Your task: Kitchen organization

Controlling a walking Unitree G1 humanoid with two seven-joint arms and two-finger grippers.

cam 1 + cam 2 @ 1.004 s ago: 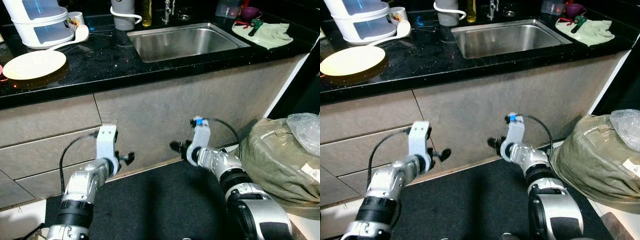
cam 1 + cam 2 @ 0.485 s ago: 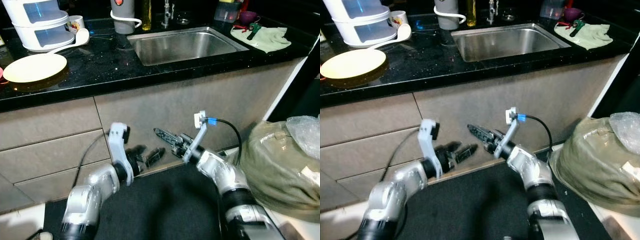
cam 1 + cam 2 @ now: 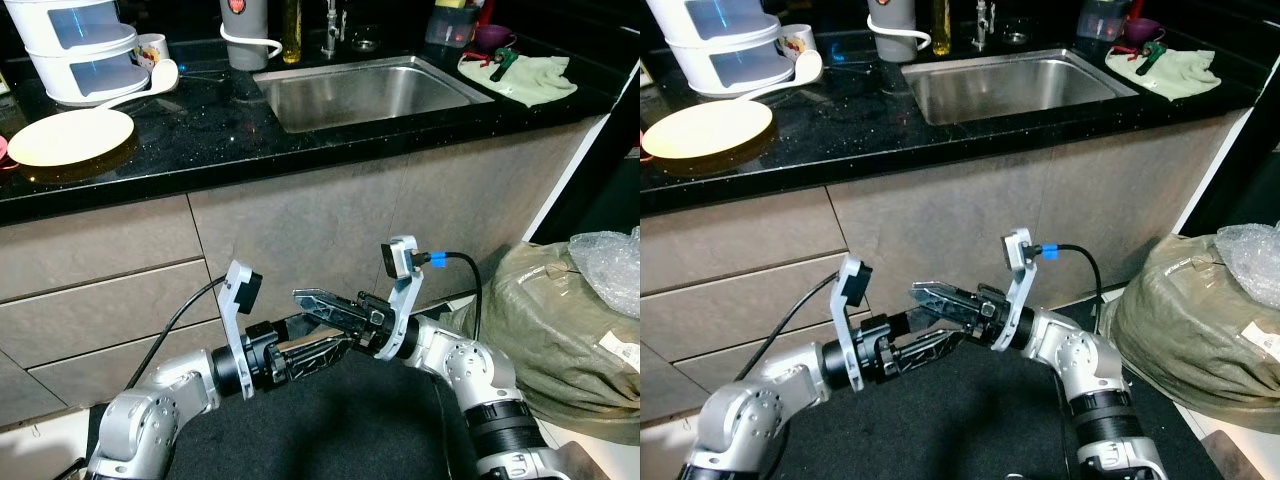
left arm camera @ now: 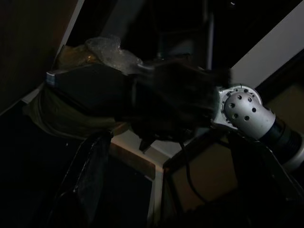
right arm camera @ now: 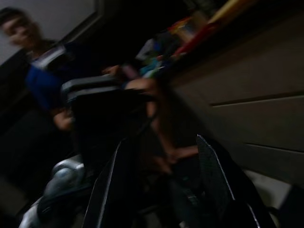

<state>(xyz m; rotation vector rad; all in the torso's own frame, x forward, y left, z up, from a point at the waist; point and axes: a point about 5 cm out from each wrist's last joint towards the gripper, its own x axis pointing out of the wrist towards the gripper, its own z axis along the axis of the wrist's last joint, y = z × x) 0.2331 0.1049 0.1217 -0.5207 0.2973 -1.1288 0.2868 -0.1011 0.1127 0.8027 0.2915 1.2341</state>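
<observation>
We face a long black speckled stone countertop (image 3: 200, 125) that runs across our view from left to right, its front edge overhanging grey-brown cabinet fronts (image 3: 320, 225) with drawer seams on the left. Set into the counter is a rectangular stainless steel sink (image 3: 370, 90), its long axis running along the counter and its basin bare. On the floor to our right sits a bulging olive-green sack (image 3: 570, 320) with crumpled clear plastic on top, near the right arm. A dark mat (image 3: 330, 420) covers the floor below us.

On the counter's left end stands a white stacked container with translucent blue windows (image 3: 85, 45). Just in front of it lies a round pale-yellow plate (image 3: 70, 137), flat and near the counter's front edge. A white ladle (image 3: 150, 80) lies with its bowl towards the back and its handle slanting down to the left. A light green cloth (image 3: 525, 75) lies at the far right, with a small green-handled tool on it.

Both arms are raised low in front of the cabinets, pointing inward at each other. The left gripper (image 3: 315, 355) and right gripper (image 3: 325, 305) cross just beside one another, each with its fingers spread apart and holding nothing. Open counter lies between the plate and the sink.
</observation>
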